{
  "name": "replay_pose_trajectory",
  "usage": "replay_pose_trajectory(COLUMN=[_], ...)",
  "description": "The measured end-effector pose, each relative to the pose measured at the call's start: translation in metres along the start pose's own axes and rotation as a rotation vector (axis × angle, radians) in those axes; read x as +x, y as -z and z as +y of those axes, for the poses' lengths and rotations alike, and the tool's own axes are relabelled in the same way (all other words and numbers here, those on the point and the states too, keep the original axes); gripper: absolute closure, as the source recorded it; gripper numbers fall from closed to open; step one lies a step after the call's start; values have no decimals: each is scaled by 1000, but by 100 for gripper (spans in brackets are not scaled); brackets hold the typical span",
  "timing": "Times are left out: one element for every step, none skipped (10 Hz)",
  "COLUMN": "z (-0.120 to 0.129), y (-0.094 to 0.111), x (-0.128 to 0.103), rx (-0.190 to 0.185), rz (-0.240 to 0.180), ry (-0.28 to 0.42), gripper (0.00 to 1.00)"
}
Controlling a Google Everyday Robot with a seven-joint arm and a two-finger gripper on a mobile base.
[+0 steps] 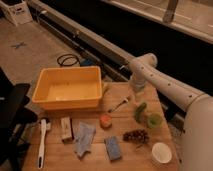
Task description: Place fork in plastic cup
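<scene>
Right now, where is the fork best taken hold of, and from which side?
I would grip the fork near its upper-right end, coming straight down from above: it lies flat and slanted on the table, so probably only its narrow width can be pinched. The gripper hangs just over that end.

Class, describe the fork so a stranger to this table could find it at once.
Start at the big yellow bin on the wooden table. Just right of its front corner lies the fork, slanting up towards the gripper at its far end. It is slim and silvery, unlike the green vegetable beside it.
</scene>
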Motion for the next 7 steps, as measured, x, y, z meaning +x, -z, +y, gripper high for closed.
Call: replay_pose_trajectory(z=[0,-1,-3,-6,-8,-10,-15], y=[-10,-17,-22,-28,-30,-34,-41], x=[2,3,3,3,4,4,3], rx=[-3,0,5,13,18,21,21], rz=[-17,-32,-46,-64,-72,-83,-96], ry=[-4,-6,-5,1,6,13,28], gripper=[35,35,35,35,35,35,35])
